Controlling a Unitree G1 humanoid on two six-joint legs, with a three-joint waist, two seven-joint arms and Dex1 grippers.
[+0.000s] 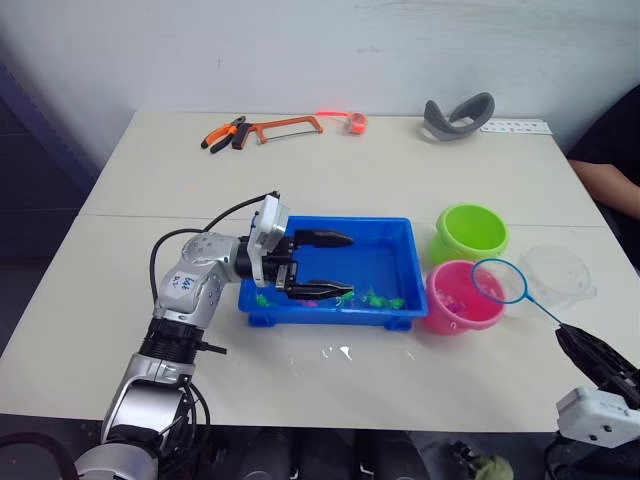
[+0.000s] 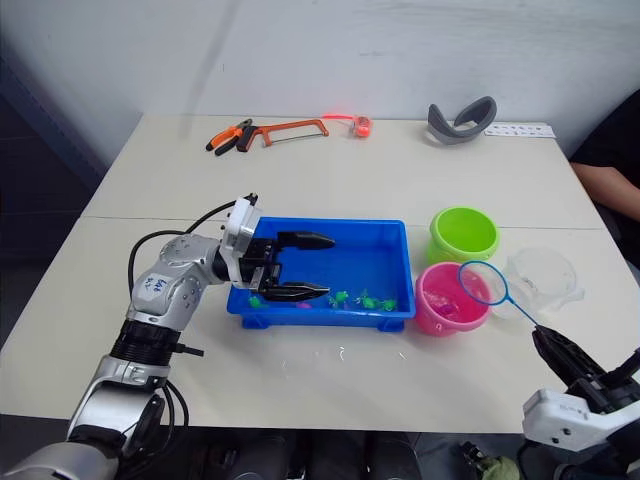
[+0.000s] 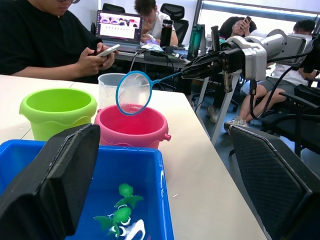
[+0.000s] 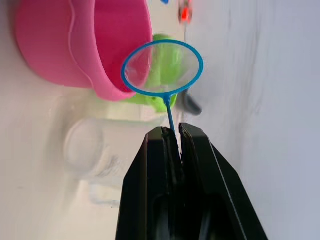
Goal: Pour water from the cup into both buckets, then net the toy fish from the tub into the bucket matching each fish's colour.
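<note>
Your right gripper (image 4: pixel 172 134) pinches the blue-rimmed mesh net (image 1: pixel 500 281) by its handle, hoop over the pink plastic bucket (image 1: pixel 455 300) near the table's right edge. Your left gripper (image 1: pixel 327 265) gapes empty over the blue rectangular tub (image 1: pixel 385 235).

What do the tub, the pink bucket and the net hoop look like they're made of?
Tub: probably moulded plastic, glossy bright blue with a rolled rim. Pink bucket: likely the same kind of smooth opaque plastic, with a stepped lip. Net: thin blue rim, seemingly plastic, around fine see-through mesh.
</note>
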